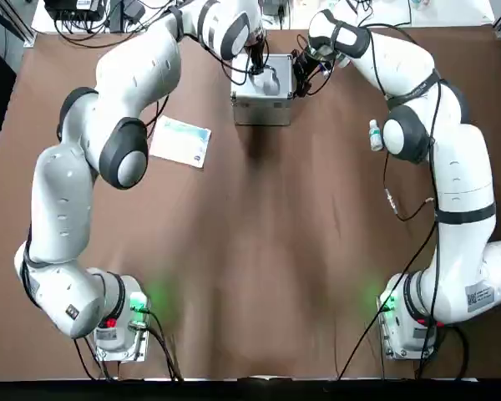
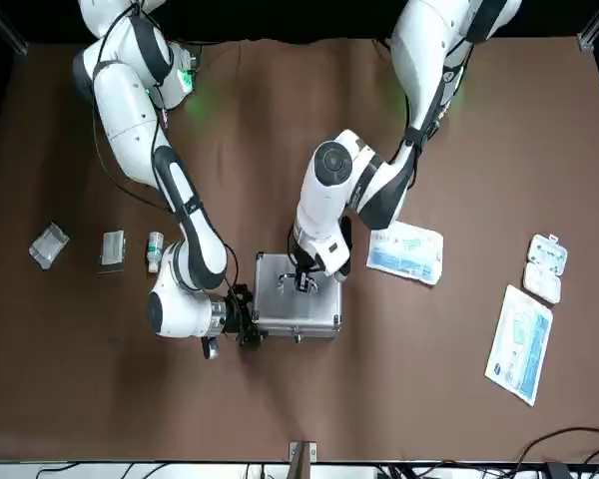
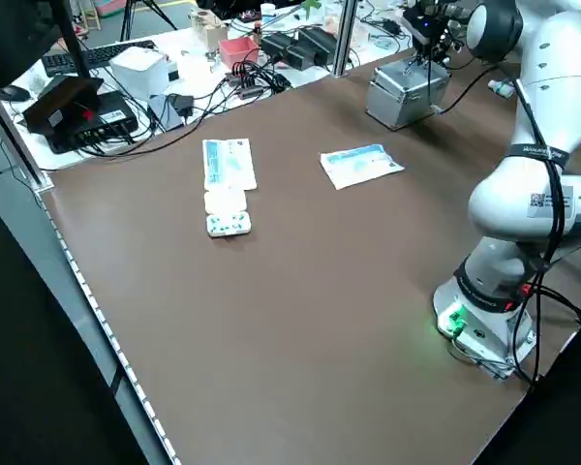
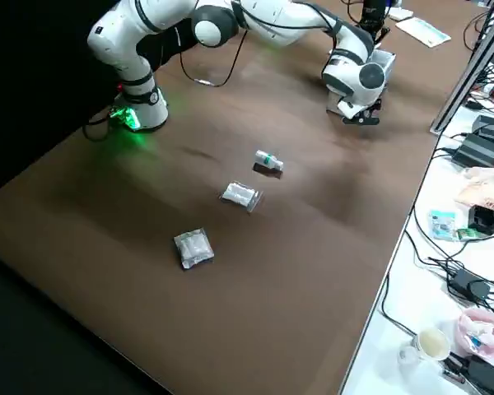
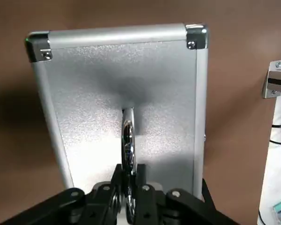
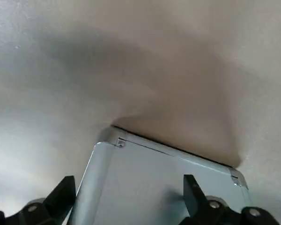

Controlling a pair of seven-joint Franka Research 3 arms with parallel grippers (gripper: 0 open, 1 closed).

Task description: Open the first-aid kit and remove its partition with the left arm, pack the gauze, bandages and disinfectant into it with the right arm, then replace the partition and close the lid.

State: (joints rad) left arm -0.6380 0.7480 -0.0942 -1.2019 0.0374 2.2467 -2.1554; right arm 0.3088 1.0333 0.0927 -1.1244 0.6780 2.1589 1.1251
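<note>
We've got the left gripper [image 5: 129, 190] clamped on the lid [image 5: 122, 93] handle to lift it, right gripper [image 6: 131, 201] spread wide bracing the first-aid kit [image 1: 263, 88] side, case mid far edge of the table [image 1: 259, 251], still closed.

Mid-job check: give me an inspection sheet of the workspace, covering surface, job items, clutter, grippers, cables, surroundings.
Surface: brown table, bare in the middle.
Job's things: first-aid kit with lid down; disinfectant and two clear packets lie apart from it; partition on the table.
Clutter: two printed packets.
Grippers: left gripper shut on the lid's handle; right gripper open, straddling the kit's end.
Cables: black cable along the right arm.
Surroundings: benches with electronics and cords.
</note>
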